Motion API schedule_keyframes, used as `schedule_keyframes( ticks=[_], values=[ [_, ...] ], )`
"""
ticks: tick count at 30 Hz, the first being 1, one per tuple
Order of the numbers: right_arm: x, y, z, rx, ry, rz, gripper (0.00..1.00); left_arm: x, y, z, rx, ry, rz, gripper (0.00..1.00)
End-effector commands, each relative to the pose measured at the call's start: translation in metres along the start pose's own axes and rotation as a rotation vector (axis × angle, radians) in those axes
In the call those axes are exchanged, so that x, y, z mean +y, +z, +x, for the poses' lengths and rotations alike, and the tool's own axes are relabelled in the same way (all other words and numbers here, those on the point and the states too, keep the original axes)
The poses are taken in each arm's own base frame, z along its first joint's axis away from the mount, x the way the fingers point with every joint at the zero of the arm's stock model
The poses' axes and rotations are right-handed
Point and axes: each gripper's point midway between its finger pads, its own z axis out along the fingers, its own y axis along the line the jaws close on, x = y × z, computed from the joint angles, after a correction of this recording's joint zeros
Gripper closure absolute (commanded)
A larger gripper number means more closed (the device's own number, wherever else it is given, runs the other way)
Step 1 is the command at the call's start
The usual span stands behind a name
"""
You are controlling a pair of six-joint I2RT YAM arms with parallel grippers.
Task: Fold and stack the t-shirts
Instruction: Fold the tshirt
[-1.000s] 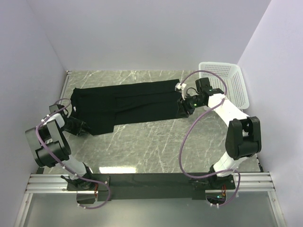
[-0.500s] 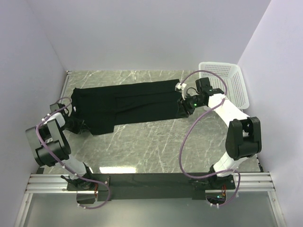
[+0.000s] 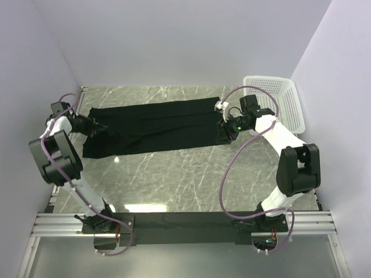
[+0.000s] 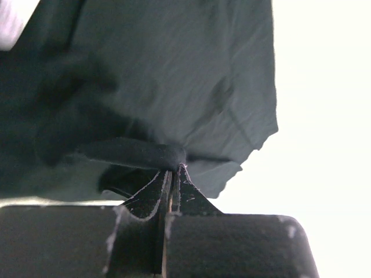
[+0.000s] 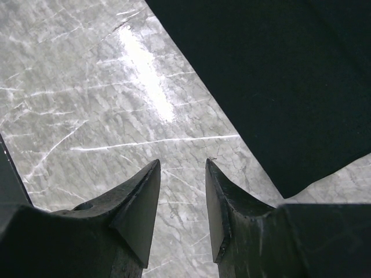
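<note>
The black t-shirt [image 3: 153,127] lies folded lengthwise in a long band across the far half of the marble table. My left gripper [image 3: 97,128] is at its left end, shut on a pinched fold of the black cloth [image 4: 139,153]. The cloth hangs from the jaws in the left wrist view. My right gripper [image 3: 222,132] is at the shirt's right end, open and empty, well above the marble beside the shirt's corner [image 5: 301,92]. The logo is not visible.
A white perforated basket [image 3: 281,104] stands at the far right, behind the right arm. The marble tabletop [image 3: 191,174] is bare in front of the shirt. Purple-grey walls close in on left, right and back.
My left gripper has swung from the shirt's near-left corner up to the far left, pulling the cloth. The shirt's lower left flap has shifted left. The right arm has not moved.
</note>
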Motion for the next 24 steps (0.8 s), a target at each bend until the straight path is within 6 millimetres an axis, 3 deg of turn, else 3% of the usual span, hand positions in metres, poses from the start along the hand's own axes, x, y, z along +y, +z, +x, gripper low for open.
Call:
schedule_keyframes(
  ticks=[1,5,11,24],
  values=[
    [0.004,-0.010,-0.010,-0.032,-0.027,0.024,0.56,-0.030,0.013,-0.009,0.066,-0.043,0.091,0.99],
    [0.004,-0.010,-0.010,-0.034,-0.026,0.028,0.56,-0.055,0.026,-0.024,0.084,-0.048,0.144,0.99],
    [0.002,-0.008,-0.008,-0.027,-0.015,0.025,0.57,-0.074,0.044,-0.036,0.116,-0.070,0.204,0.99],
    [-0.001,-0.007,-0.012,-0.026,-0.014,0.023,0.57,-0.080,0.069,-0.054,0.145,-0.092,0.228,0.97]
  ],
)
